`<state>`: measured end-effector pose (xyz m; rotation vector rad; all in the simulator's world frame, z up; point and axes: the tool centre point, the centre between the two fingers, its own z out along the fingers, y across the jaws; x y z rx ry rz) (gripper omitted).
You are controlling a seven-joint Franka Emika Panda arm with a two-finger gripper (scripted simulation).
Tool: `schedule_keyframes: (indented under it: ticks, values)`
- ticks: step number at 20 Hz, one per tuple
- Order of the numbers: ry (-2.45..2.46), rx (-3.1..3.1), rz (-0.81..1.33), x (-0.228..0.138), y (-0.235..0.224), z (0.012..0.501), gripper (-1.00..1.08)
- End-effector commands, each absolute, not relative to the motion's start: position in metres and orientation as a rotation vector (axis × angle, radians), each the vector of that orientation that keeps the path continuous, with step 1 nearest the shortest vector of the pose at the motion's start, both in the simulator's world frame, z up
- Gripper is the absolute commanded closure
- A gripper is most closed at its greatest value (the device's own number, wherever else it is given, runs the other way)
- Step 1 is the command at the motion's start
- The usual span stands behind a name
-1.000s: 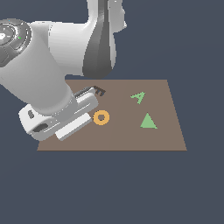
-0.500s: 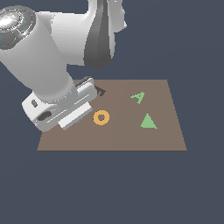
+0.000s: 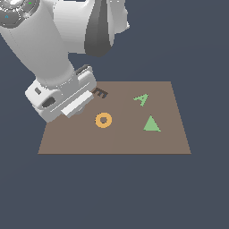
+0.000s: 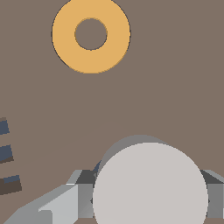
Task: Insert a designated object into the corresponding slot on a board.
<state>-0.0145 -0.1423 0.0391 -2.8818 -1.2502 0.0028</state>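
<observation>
**A:** Exterior view. What do I have?

**B:** The arm hangs over the board (image 3: 134, 138) at the exterior view's left. The hand hides the disc and the round slot from me here. The E-shaped recess (image 3: 100, 93) lies just beside the hand; the orange ring (image 3: 103, 120) is near it, and the green triangle (image 3: 151, 124) well apart.

**A:** Wrist view?

**B:** The grey disc (image 4: 150, 183) fills the space between my fingers (image 4: 151, 194), their grey pads (image 4: 213, 197) touching its rim on both sides: closed on it, edge to edge. The disc's curved side shows as a darker arc behind its face.

**A:** How does it handle?

**B:** I judge it light, rigid and smooth, so liable to slip or tilt. The rim, across its full width, is the only sensible hold.
</observation>
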Motion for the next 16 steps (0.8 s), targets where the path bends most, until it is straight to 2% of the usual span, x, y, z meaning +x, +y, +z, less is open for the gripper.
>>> schedule_keyframes:
  ticks: [1, 16]
  values:
    - [-1.277, -2.871, 0.002, -0.022, -0.144, 0.04, 1.08]
    - [-1.304, -2.858, 0.001, -0.03, -0.147, 0.031, 1.08]
